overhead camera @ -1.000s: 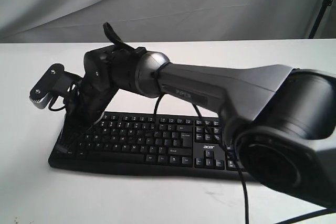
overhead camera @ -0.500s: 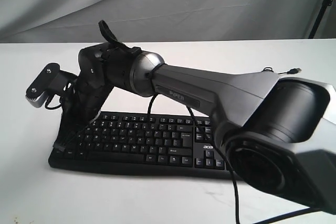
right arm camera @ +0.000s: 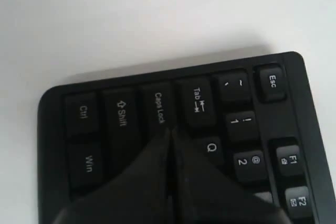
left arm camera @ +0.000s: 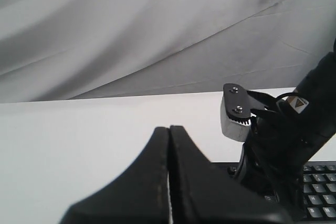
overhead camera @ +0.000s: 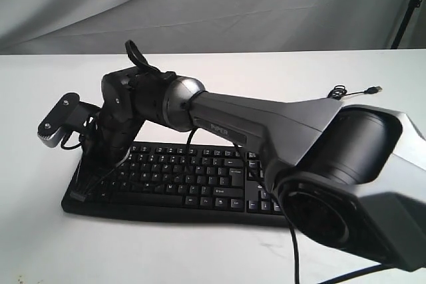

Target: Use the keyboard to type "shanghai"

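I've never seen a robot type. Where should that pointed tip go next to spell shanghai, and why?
Probably slide the shut right jaws a little along the Caps Lock row, away from the keyboard end, then press. Their tip sits at Caps Lock's edge, beside Tab and Q; none of those is in the word.

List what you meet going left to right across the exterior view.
wrist camera → keyboard → loop of cable → USB plug. The arm is left out because it overlaps most of the width.
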`<state>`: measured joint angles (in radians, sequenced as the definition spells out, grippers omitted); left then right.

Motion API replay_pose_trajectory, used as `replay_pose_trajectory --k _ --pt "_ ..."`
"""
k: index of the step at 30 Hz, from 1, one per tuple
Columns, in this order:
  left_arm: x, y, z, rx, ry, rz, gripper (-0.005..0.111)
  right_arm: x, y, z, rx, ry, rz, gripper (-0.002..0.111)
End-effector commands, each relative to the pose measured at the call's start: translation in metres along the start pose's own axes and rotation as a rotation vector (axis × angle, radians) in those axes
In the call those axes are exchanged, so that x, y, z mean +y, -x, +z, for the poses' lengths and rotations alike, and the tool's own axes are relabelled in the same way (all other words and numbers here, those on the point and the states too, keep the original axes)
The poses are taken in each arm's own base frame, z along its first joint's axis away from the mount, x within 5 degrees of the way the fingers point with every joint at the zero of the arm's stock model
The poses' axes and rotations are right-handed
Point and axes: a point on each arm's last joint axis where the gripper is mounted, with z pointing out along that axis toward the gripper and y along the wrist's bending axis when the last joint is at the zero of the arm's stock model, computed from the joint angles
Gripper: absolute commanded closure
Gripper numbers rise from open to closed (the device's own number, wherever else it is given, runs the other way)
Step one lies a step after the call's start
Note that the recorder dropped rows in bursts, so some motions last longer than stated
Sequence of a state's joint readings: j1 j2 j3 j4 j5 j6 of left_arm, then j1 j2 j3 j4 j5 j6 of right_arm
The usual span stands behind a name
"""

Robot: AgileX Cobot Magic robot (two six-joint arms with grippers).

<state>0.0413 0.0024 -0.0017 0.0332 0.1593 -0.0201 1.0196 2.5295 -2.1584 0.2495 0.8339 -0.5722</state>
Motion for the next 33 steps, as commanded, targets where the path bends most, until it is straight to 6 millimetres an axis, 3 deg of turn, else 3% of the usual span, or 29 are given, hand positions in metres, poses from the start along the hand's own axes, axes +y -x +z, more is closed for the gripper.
replay_pose_trajectory --k 1,8,14,20,24,33 --pt "0.000 0.000 0.000 -0.007 -0.007 -0.002 0.107 0.000 0.010 -0.027 0.003 -0.027 -0.032 0.108" --pt "0.000 0.000 0.000 -0.007 -0.007 -0.002 0.107 -0.010 0.002 -0.052 0.067 -0.046 -0.012 0.108" --pt "0.000 0.000 0.000 -0.007 -0.007 -0.002 0.107 -0.022 -0.039 -0.069 0.061 -0.089 0.072 0.108" --pt "0.000 0.000 0.000 -0.007 -0.007 -0.002 0.107 -0.022 -0.085 -0.095 -0.027 -0.154 0.154 0.108" --pt "0.000 0.000 0.000 -0.007 -0.007 -0.002 0.107 -0.024 -0.101 -0.096 -0.021 -0.151 0.186 0.108" --pt "0.000 0.000 0.000 -0.007 -0.007 -0.002 0.107 -0.025 -0.105 -0.073 -0.044 -0.116 0.178 0.108"
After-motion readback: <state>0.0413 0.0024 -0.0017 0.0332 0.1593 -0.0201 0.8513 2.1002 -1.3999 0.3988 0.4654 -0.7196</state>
